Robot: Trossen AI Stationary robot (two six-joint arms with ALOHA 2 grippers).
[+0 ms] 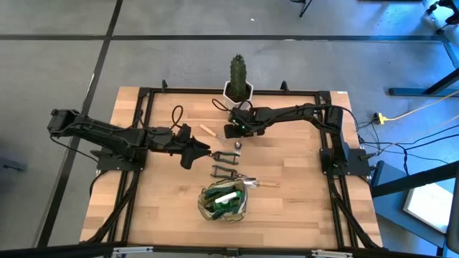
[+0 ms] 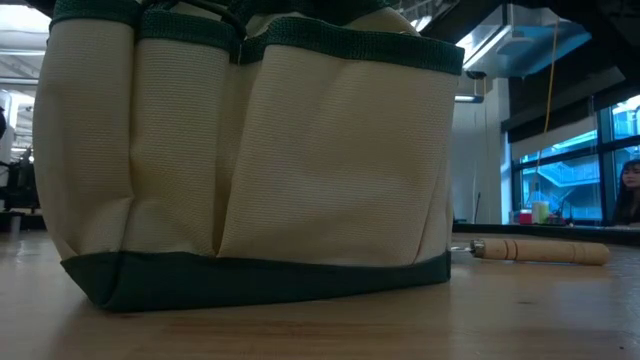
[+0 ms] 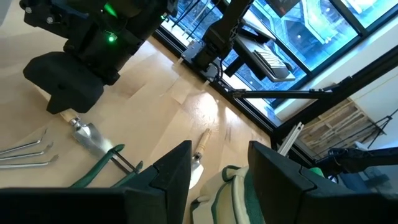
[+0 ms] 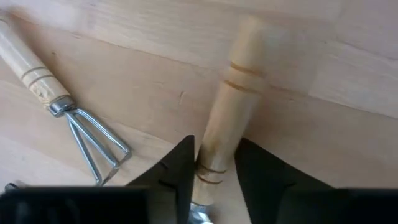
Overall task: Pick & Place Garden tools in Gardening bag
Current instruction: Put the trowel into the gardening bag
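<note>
Gripping a trowel (image 4: 233, 93) by its wooden handle, the right gripper (image 4: 214, 142) works just toward 12 o'clock of the bench (image 1: 301, 208) centre, its jaws clenched on either side of the shaft close to the metal collar. The handle is a smooth, pale turned cylinder with grooved rings. It looks stiff and light, with most of the weight likely in the metal blade, so a hold near the collar should keep it from tipping. The varnished round wood may roll or slip between flat jaws unless it is squeezed squarely across its width.

A small fork (image 4: 37, 68) lies just beside it at about 9 o'clock. It has the same light wood and a bright ferrule, with thin bent wire tines that would be awkward to pinch. Its handle is again the sensible place to hold it.

The left gripper (image 3: 221, 149) hovers at 9 o'clock of the bench centre with its jaws released, and nothing is between them.

The gardening bag (image 1: 224, 202) stands at 6 o'clock, well apart from the trowel. It is a soft tan canvas tote with a dark green base band and rim, and it has stitched side pockets. The fabric will probably give if pushed, so tools are best dropped through the open top. One wooden-handled tool (image 2: 540, 250) lies flat on the bench just beside the bag.

A ribbed green cactus (image 1: 238, 72) in a white pot (image 1: 238, 91) stands at the 12 o'clock edge.
</note>
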